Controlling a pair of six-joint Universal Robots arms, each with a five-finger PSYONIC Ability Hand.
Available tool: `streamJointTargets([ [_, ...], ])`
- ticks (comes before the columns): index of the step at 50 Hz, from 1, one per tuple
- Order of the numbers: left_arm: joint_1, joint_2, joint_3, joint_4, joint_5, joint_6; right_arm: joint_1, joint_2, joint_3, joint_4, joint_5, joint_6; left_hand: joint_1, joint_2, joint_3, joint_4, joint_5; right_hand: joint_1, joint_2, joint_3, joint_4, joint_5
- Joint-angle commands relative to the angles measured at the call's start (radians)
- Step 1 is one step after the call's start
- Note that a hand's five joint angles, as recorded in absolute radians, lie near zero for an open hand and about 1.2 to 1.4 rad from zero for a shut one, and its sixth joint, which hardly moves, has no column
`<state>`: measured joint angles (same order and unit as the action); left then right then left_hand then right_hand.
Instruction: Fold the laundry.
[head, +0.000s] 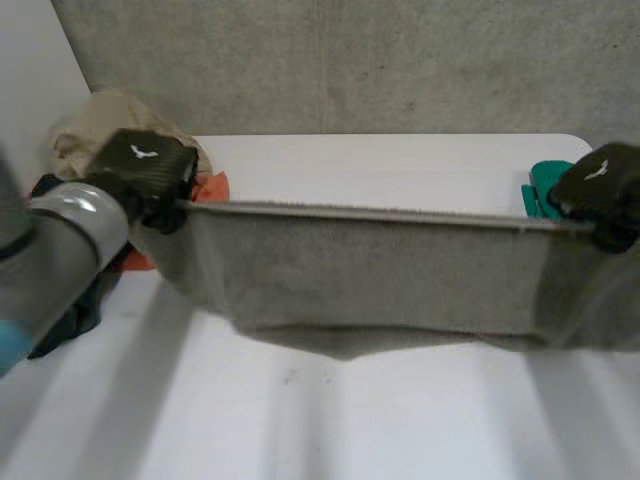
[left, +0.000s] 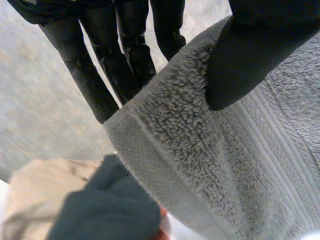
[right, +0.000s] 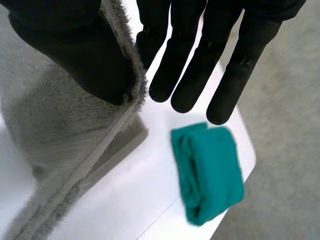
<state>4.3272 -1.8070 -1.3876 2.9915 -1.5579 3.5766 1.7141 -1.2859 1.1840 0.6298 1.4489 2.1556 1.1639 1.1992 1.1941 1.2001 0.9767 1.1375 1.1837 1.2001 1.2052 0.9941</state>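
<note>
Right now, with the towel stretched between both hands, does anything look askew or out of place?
Nothing serious. The grey towel hangs taut and nearly level between the left hand and right hand, each pinching a top corner. The folded teal cloth lies at a far corner of the table, close to its edge.

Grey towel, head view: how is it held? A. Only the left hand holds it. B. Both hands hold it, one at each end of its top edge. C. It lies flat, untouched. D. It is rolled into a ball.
B: the left hand and the right hand each pinch one end of the grey towel, its top edge taut between them.
</note>
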Motion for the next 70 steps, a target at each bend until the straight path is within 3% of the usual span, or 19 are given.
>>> streamJointTargets([
  [1,-0.009,-0.256,0.341,0.033,-0.042,0.057,0.108,0.187,-0.26,-0.14,0.151,0.018,0.232,0.197,0.202,0.196,0.245,0.259,0.213,0.196,0.191,0.228],
  [5,-0.027,-0.285,0.531,0.215,-0.08,0.093,0.13,0.224,-0.51,-0.315,0.218,0.11,0.232,0.197,0.202,0.196,0.245,0.259,0.213,0.196,0.191,0.228],
  [6,-0.024,-0.281,0.553,0.341,-0.083,0.103,0.133,0.232,-0.59,-0.4,0.235,0.168,0.232,0.197,0.202,0.196,0.245,0.259,0.213,0.196,0.191,0.228],
  [10,-0.026,-0.23,0.533,0.655,-0.099,0.105,0.127,0.237,-0.708,-0.568,0.245,0.279,0.232,0.197,0.202,0.196,0.245,0.259,0.213,0.196,0.191,0.228],
  [13,-0.024,-0.181,0.487,0.739,-0.106,0.106,0.131,0.223,-0.728,-0.579,0.24,0.294,0.232,0.197,0.202,0.196,0.245,0.259,0.213,0.196,0.191,0.228],
  [22,-0.027,-0.127,0.199,0.692,-0.099,0.099,0.137,0.235,-0.64,-0.225,0.133,0.28,0.232,0.197,0.202,0.196,0.245,0.259,0.213,0.196,0.191,0.228],
  [29,-0.027,-0.132,-0.097,0.661,-0.096,0.099,0.134,0.247,-0.33,0.002,0.057,0.242,0.232,0.197,0.202,0.196,0.245,0.259,0.213,0.196,0.191,0.228],
  [35,-0.03,-0.146,-0.274,0.658,-0.091,0.099,0.127,0.241,-0.057,-0.142,0.036,0.218,0.232,0.197,0.202,0.196,0.245,0.259,0.213,0.196,0.191,0.228],
  [44,-0.032,-0.121,-0.363,0.656,-0.097,0.09,0.127,0.221,0.316,-0.609,0.03,0.245,0.232,0.197,0.202,0.196,0.245,0.259,0.213,0.196,0.191,0.228],
  [47,-0.029,-0.088,-0.378,0.656,-0.096,0.083,0.114,0.163,0.432,-0.755,0.018,0.277,0.232,0.197,0.202,0.196,0.245,-0.185,-0.231,-0.247,-0.252,-0.216],
  [51,-0.03,-0.065,-0.392,0.656,-0.097,0.057,0.102,0.103,0.529,-0.852,0.002,0.363,0.232,0.197,0.202,0.196,0.245,-0.464,-0.511,-0.527,-0.532,-0.496],
  [62,-0.029,-0.054,-0.396,0.652,-0.096,0.017,-0.005,0.074,0.571,-0.766,-0.004,0.541,0.232,0.197,0.202,0.196,0.245,-0.565,-0.611,-0.628,-0.633,-0.596],
  [70,-0.011,-0.058,-0.395,0.65,-0.097,0.021,-0.096,0.074,0.591,-0.662,-0.104,0.561,0.232,0.197,0.202,0.196,0.245,-0.536,-0.582,-0.598,-0.604,-0.567],
])
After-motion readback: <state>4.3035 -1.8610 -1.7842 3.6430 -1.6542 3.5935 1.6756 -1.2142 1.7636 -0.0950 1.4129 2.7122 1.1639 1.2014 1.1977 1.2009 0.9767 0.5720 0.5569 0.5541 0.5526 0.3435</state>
